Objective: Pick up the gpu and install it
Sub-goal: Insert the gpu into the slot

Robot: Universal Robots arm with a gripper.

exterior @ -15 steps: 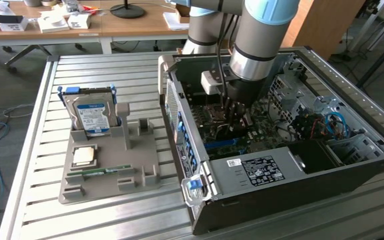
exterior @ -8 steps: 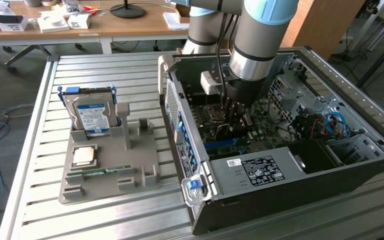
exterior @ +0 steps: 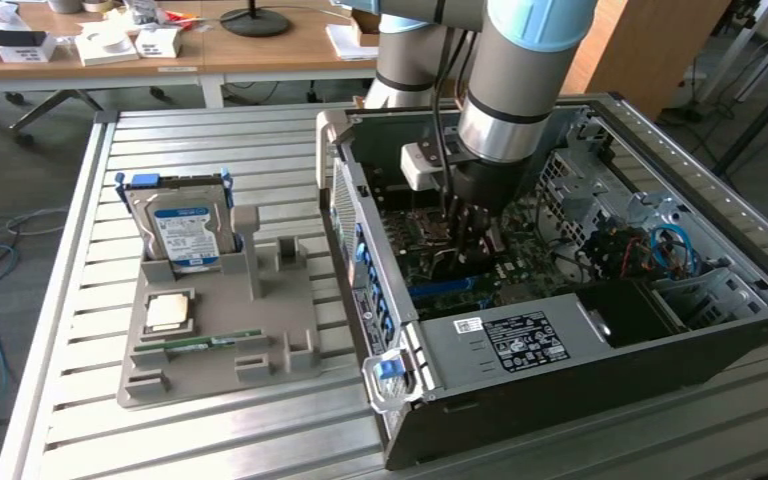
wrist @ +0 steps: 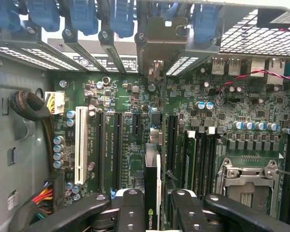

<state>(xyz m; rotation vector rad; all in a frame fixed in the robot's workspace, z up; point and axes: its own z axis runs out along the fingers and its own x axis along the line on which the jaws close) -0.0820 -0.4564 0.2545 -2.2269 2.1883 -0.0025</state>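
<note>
Gpu [wrist: 152,193] is edge-on in the gripper [wrist: 153,212], pinched between the two black fingers [wrist: 130,210], logo edge facing the wrist camera. You're deep inside the case [exterior: 598,400], which stands toward the table [exterior: 77,440] edge at the exterior view's right. The arm reaches down over the motherboard [wrist: 135,96].

Card hangs over the board between the black slots [wrist: 118,150] and the slot [wrist: 171,145] just beside the memory sticks [wrist: 188,154]. You can't tell from here which slot it lines up with, or whether its lower edge touches anything.

Risks, as I judge them:
- Off-slot descent: if the card's edge misses the slot mouth, it lands on bare board and small parts, and a push could damage them.
- Tilt in the pinch: the grip is near one end of the card, so any skew could jam one corner first.
- Rear bracket [wrist: 157,48] sits right in line ahead; the card's end plate could catch there and stop it seating.
- Memory sticks are close on one side, so sideways drift could knock them.
- Red-black wire [wrist: 251,75] lies near but apart, low risk.

Tray [exterior: 211,330] near the opposite table edge holds the hard drive [exterior: 187,232], untouched.
</note>
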